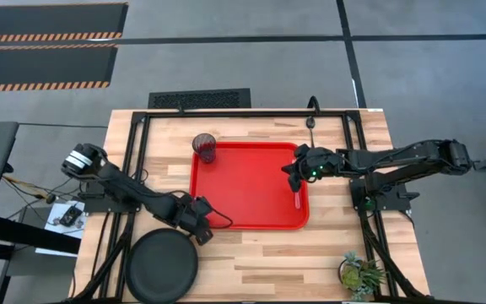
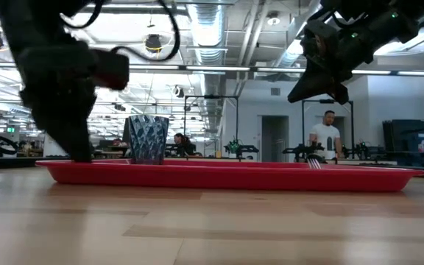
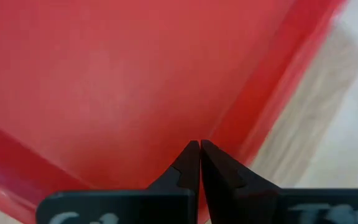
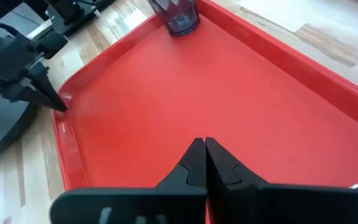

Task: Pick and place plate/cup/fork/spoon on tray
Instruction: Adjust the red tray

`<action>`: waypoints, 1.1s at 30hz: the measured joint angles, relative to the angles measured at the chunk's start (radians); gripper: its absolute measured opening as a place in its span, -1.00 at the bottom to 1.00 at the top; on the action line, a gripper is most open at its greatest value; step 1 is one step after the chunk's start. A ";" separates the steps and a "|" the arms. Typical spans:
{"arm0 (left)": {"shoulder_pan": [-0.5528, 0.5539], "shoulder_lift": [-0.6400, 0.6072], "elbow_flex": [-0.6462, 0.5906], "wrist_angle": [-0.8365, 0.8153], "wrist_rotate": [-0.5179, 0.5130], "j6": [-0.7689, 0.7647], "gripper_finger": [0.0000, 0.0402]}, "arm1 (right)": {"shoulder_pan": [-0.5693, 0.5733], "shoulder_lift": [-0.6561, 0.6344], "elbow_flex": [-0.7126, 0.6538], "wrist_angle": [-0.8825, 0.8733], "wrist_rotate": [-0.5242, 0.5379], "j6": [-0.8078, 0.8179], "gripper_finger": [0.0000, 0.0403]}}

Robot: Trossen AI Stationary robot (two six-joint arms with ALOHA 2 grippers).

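The red tray (image 1: 251, 221) lies mid-table. The dark cup (image 1: 204, 147) stands upright in its far left corner. The red-handled fork (image 1: 298, 199) lies flat by the tray's right rim. The black plate (image 1: 161, 264) rests on the table near the tray's near left corner. A slim spoon (image 1: 310, 118) lies on the table beyond the tray's far right corner. My left gripper (image 3: 199, 143) is shut, pointing steeply down at the tray's near left corner. My right gripper (image 4: 204, 140) is shut and holds nothing. It hangs well above the tray's right part, over the fork's far end. My left gripper (image 4: 59, 106) has its shut fingertips at the tray's rim (image 4: 67, 118) by the near left corner, coming from above and slanting from the table's left. I cannot tell whether the tips touch the rim.
A small potted plant (image 1: 361, 274) stands at the table's near right corner. Dark frame rails (image 1: 137, 160) run along the table's left, far and right sides. Bare wood lies between the tray and the near edge. People stand in the room beyond the table.
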 joint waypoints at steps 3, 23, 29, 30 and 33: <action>0.000 0.031 0.000 0.010 0.021 -0.051 -1.00 | 0.000 0.000 0.000 -0.001 -0.015 -0.011 -0.97; -0.044 0.021 0.000 0.070 0.081 -0.110 -1.00 | 0.007 0.000 0.000 -0.004 -0.044 -0.011 -0.97; -0.044 -0.008 0.000 0.048 0.073 -0.076 -1.00 | 0.024 0.000 0.000 -0.092 -0.114 0.022 -0.97; -0.044 -0.015 0.000 0.039 0.073 -0.075 -1.00 | 0.041 0.000 0.000 -0.133 -0.150 0.042 -0.98; -0.044 -0.037 0.000 0.010 0.056 -0.072 -1.00 | 0.143 0.005 0.000 -0.250 -0.197 0.064 -0.98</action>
